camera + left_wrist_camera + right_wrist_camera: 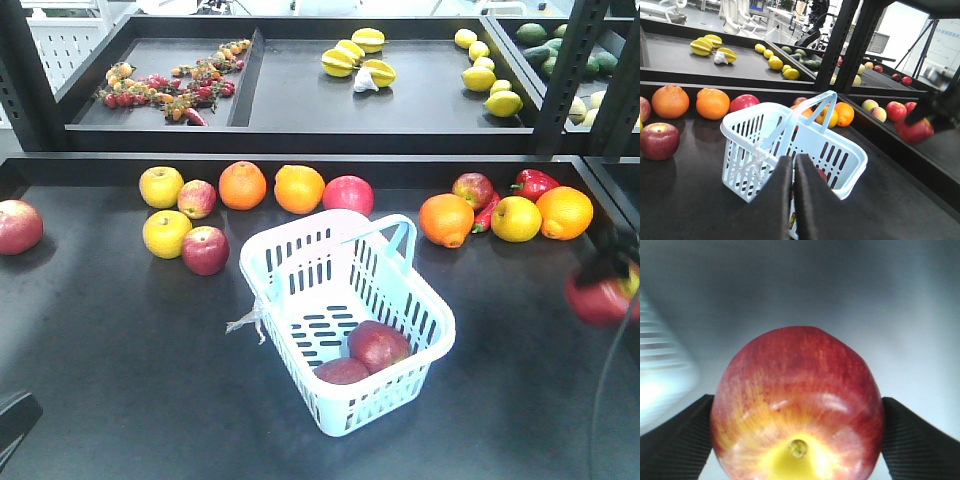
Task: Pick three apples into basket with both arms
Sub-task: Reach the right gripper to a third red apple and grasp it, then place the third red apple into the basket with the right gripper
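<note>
Stretching across the whole front view, a black table [120, 380] carries the pale blue basket [300, 262] near its middle, set at an angle with its arched handle up and a scrap of clear plastic tied to its left rim. Beyond the table, raised black trays [300, 100] hold star fruit, lemons and small mixed produce. Along the table's far edge runs a row of fruit: a yellow apple, oranges, red apples, a lemon and red peppers, with one more red apple alone at the far left. Inside the basket, two dark red apples [377, 345] lie touching each other in its near right corner. A third red apple [797, 405] is off to the right of the basket, held low over the table; the wrist view shows its yellow stem end facing the camera, and the right gripper [797, 440] clamps it with one black ribbed pad pressed against each side. In the front view that held apple is a blur at the right edge. The left gripper [794, 175] hovers well to the left of the basket, its two dark fingers pressed together with nothing between them.
</note>
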